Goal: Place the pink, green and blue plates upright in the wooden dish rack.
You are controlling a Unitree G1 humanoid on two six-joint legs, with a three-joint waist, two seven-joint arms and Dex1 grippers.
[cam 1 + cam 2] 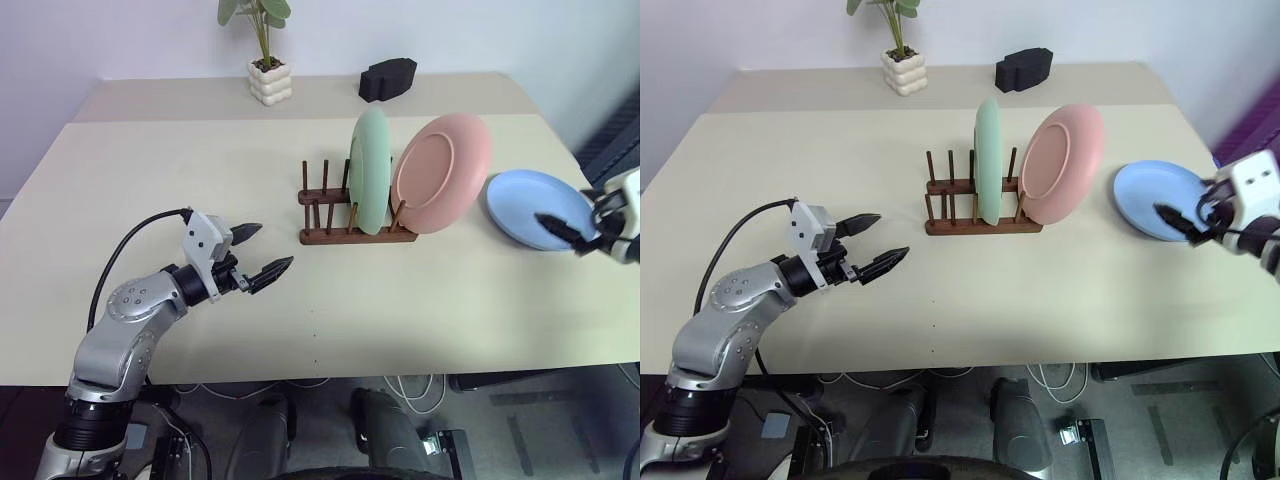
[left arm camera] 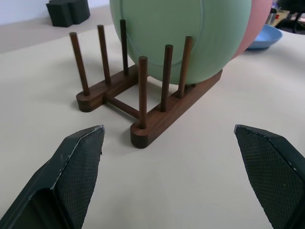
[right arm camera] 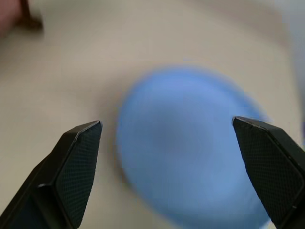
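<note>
Two of the three plates are already standing in the wooden dish rack (image 1: 355, 215): the green plate (image 1: 369, 170) sits upright between the pegs, and the pink plate (image 1: 442, 172) leans at the rack's end on the side nearer the right arm, tilted against the last pegs rather than fully vertical. The blue plate (image 1: 537, 207) is the one left, lying flat on the table (image 1: 200, 170) directly ahead of the right gripper (image 1: 1185, 224), whose fingers are spread wide and hold nothing; one fingertip shows over the plate's near part, though I cannot tell whether it touches. I would judge it is lining up to take the rim. The left gripper (image 1: 263, 254) hangs released and empty above the table, with the rack straight in front of it and well apart, its free slots nearest, probably just keeping out of the way. The open peg gaps beside the green plate look like the place for the blue one.
</note>
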